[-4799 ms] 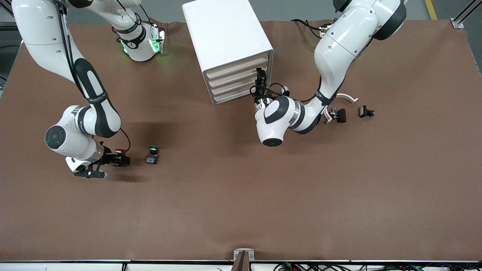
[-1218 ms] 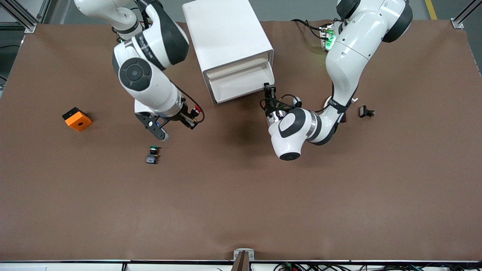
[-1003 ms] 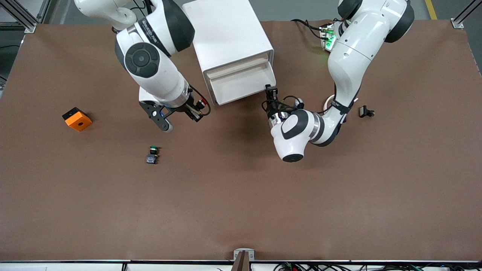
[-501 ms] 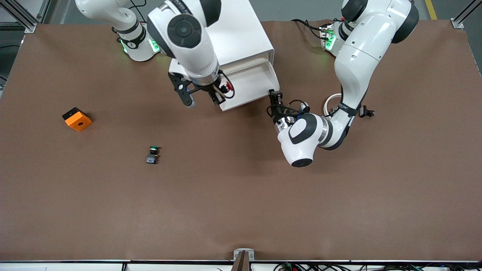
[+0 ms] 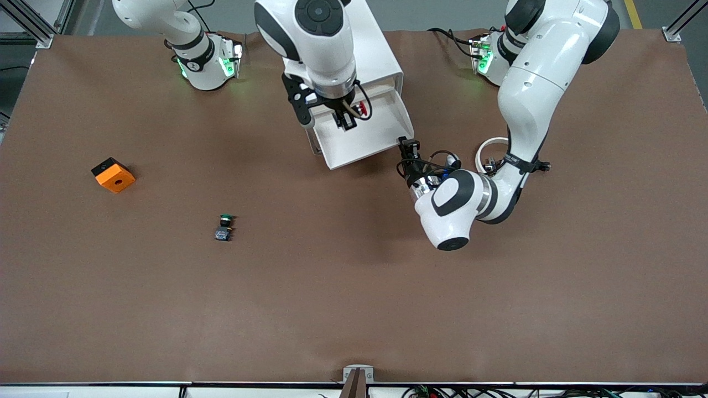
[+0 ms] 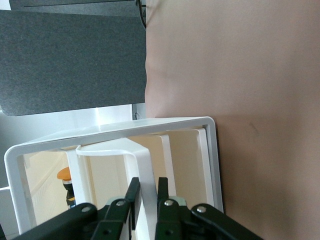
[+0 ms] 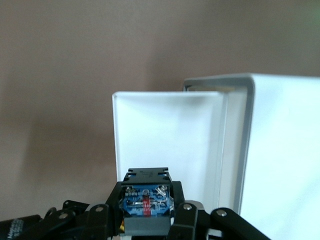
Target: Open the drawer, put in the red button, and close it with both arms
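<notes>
The white cabinet (image 5: 379,52) stands near the robots' bases, with its second drawer (image 5: 376,138) from the top pulled out. My right gripper (image 5: 349,117) is shut on the red button (image 5: 362,106) and holds it over the open drawer. In the right wrist view the button's blue and black body (image 7: 146,202) sits between the fingers, with the drawer's bare inside (image 7: 165,135) below it. My left gripper (image 5: 406,145) is shut on the drawer's front rim at the corner toward the left arm's end. In the left wrist view its fingers (image 6: 162,187) pinch that white rim (image 6: 145,165).
A green-capped button (image 5: 224,228) lies on the brown table nearer the front camera. An orange block (image 5: 113,174) lies toward the right arm's end. A white ring (image 5: 492,145) and a small black part (image 5: 541,165) lie by the left arm.
My right arm has carried the red button from the table to over the open drawer. My left gripper has pulled the drawer farther out of the cabinet.
</notes>
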